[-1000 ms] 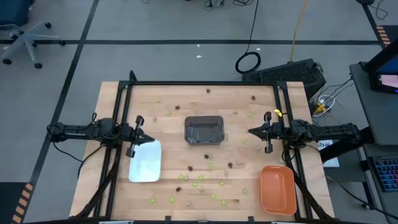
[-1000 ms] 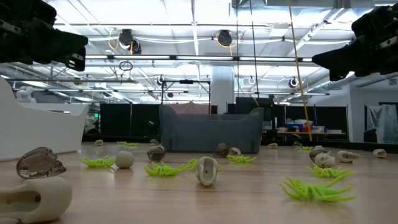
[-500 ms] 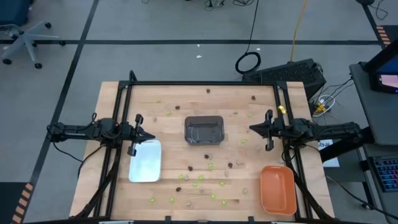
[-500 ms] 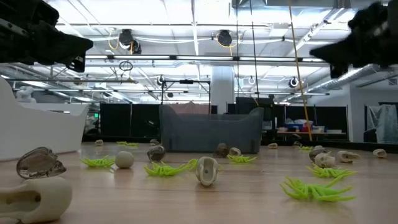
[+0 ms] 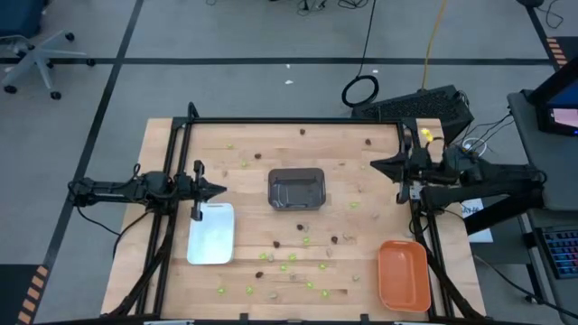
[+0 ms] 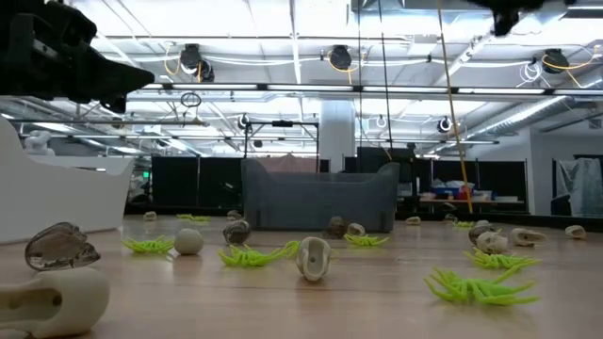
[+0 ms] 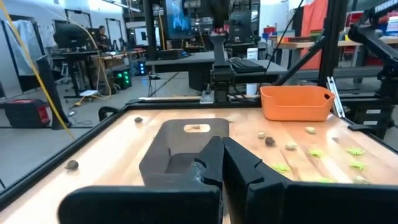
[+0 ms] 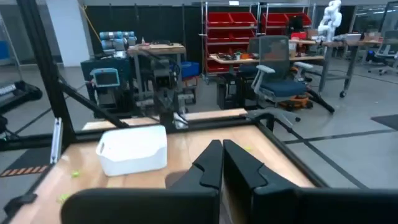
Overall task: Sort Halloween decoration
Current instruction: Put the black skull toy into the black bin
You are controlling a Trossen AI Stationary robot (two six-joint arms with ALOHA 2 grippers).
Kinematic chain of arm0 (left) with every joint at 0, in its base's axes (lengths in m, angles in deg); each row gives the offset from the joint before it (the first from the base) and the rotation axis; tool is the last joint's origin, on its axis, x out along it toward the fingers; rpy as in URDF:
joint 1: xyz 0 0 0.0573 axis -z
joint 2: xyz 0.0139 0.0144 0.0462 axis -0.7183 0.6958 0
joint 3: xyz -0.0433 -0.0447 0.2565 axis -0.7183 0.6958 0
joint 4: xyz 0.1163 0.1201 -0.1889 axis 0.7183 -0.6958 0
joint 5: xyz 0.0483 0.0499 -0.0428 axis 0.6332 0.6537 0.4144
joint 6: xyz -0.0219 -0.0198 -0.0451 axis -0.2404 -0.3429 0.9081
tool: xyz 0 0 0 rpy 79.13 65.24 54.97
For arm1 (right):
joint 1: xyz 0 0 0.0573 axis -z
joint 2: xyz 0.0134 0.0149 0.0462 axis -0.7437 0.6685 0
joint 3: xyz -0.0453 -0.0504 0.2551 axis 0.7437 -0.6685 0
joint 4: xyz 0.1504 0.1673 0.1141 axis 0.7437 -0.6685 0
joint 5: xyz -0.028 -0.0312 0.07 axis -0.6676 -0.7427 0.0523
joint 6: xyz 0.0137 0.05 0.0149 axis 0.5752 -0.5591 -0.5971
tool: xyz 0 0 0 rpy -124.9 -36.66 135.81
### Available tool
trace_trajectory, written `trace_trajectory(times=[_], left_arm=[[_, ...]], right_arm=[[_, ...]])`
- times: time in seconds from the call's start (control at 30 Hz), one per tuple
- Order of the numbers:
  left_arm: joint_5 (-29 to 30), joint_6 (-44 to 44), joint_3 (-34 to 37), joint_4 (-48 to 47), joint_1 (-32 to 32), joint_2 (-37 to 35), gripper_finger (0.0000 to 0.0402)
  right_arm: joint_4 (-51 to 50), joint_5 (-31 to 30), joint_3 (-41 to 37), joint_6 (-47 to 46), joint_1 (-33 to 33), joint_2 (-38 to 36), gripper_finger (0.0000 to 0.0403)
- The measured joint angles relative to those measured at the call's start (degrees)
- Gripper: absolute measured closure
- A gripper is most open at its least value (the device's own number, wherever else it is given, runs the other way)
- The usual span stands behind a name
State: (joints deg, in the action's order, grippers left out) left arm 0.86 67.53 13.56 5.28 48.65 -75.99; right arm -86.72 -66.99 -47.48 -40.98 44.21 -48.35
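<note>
We are hovering both claws clenched and empty, the left gripper (image 5: 219, 190) at nine o'clock, the right gripper (image 5: 377, 165) at three. The Halloween decoration (image 5: 291, 258) is lying scattered, thickest toward six o'clock. Reaching in still clenched, we are risking shoving these tiny trinkets away, even off the table (image 5: 352, 135).

Overhead, table-level, two wrist cameras

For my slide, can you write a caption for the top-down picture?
Two shut grippers, left and right, hover over a wooden table scattered with tiny Halloween trinkets.
</note>
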Motion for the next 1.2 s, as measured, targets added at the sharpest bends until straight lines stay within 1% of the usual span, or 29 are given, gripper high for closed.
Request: trace_trajectory(times=[0.1,0.2,0.3,0.4,0.67,0.93,1.2], left_arm=[[-0.7,0.0,0.0,-0.1,0.0,0.0,0.0401],[-3.6,0.0,0.0,-0.6,0.0,0.0,0.0401],[-5.1,0.0,0.0,-1.4,0.0,0.0,0.0401],[-5.1,0.0,-0.1,-1.6,0.0,0.2,0.0401],[-5.0,-1.4,0.0,0.1,0.0,0.2,0.0401],[-5.0,-2.0,0.0,-1.3,0.0,0.2,0.0401],[-5.0,-1.9,-0.1,-1.7,0.0,0.2,0.0401]], right_arm=[[-2.3,-0.7,5.3,0.5,0.0,3.4,0.0403],[-2.0,-6.3,8.3,0.7,0.0,5.9,0.0403],[-2.2,-11.8,8.7,1.0,0.0,7.8,0.0402],[-2.7,-14.6,7.9,0.0,0.0,10.3,0.0396],[-2.2,-15.3,5.7,-5.6,0.0,17.4,0.0383],[-2.2,-22.5,5.4,-9.4,0.3,24.3,0.0383],[-2.4,-22.3,5.4,-10.2,0.9,32.4,0.0383]])
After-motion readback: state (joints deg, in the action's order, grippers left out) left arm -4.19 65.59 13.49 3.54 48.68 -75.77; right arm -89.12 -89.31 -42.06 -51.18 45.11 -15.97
